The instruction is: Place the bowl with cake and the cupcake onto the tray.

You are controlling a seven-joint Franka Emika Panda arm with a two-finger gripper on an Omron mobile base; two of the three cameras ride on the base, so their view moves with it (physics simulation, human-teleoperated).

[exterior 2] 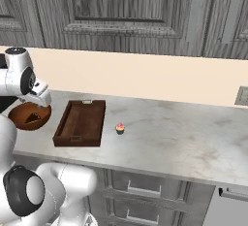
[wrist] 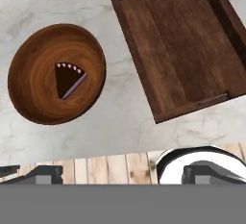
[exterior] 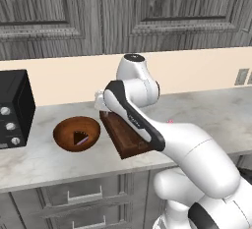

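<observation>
While open, tool (wrist: 117, 172) above counter between bowl (wrist: 56, 73) and tray (wrist: 182, 45)

bowl (wrist: 33, 79): grained wood (glossy) | tray (wrist: 178, 50): dark matt wood | counter (exterior 2: 184, 137): marble

The arm is covering much of the tray (exterior: 129, 142) in the left base view, and only a pink speck of the cupcake (exterior: 170, 122) is peeking past it. In the right base view the arm is overlapping the bowl (exterior 2: 24, 118). In the hand view the tray (wrist: 182, 45) is running off the right edge.
</observation>
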